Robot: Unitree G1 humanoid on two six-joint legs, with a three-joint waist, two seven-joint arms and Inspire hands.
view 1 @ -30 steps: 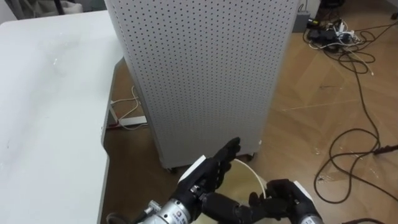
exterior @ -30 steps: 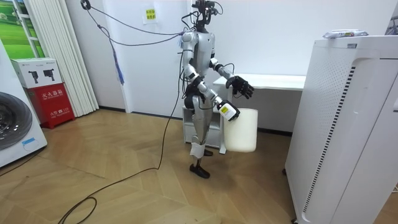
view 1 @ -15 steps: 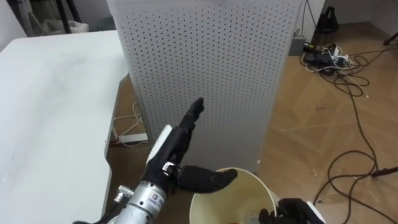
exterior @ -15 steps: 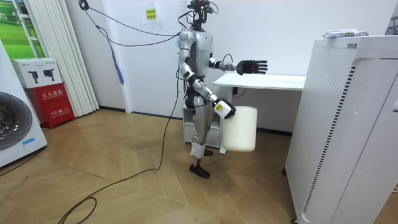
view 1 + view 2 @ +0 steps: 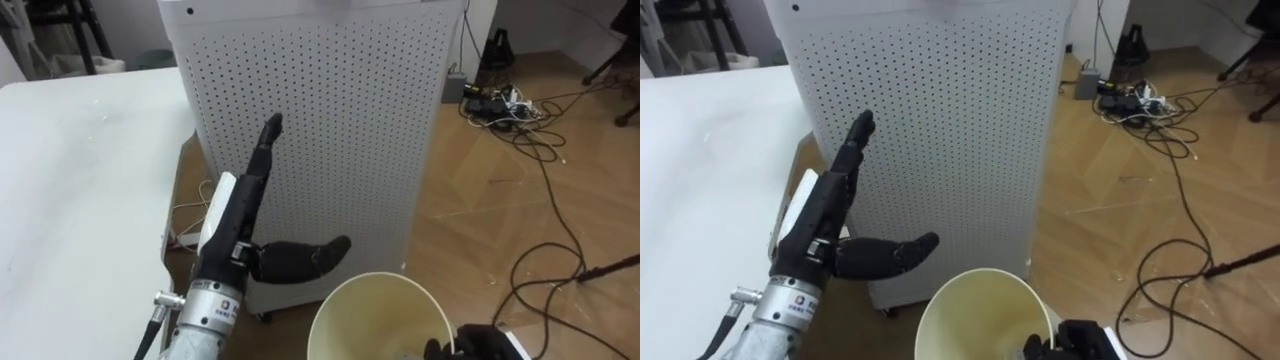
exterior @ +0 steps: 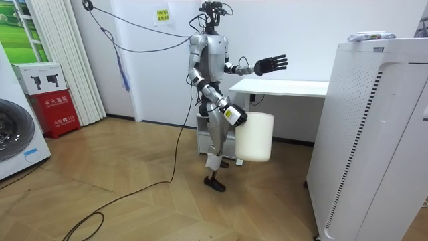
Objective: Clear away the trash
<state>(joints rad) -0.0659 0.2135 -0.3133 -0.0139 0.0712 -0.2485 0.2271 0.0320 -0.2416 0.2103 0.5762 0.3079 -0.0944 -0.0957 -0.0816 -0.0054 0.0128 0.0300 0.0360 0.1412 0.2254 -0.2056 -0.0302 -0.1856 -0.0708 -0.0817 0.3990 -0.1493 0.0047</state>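
Right hand [image 5: 478,345] grips bin [image 5: 380,305] rim; left hand [image 5: 236,218] flat, raised.

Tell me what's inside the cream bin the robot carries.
The bin's upper inner wall shows bare cream, with no garbage on it. The bottom lies below the picture's edge, and the right hand gripping the rim covers a little of it.

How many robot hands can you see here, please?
2. The left robot hand is raised open before the white perforated tower; the right robot hand grips the cream plastic bucket at its rim.
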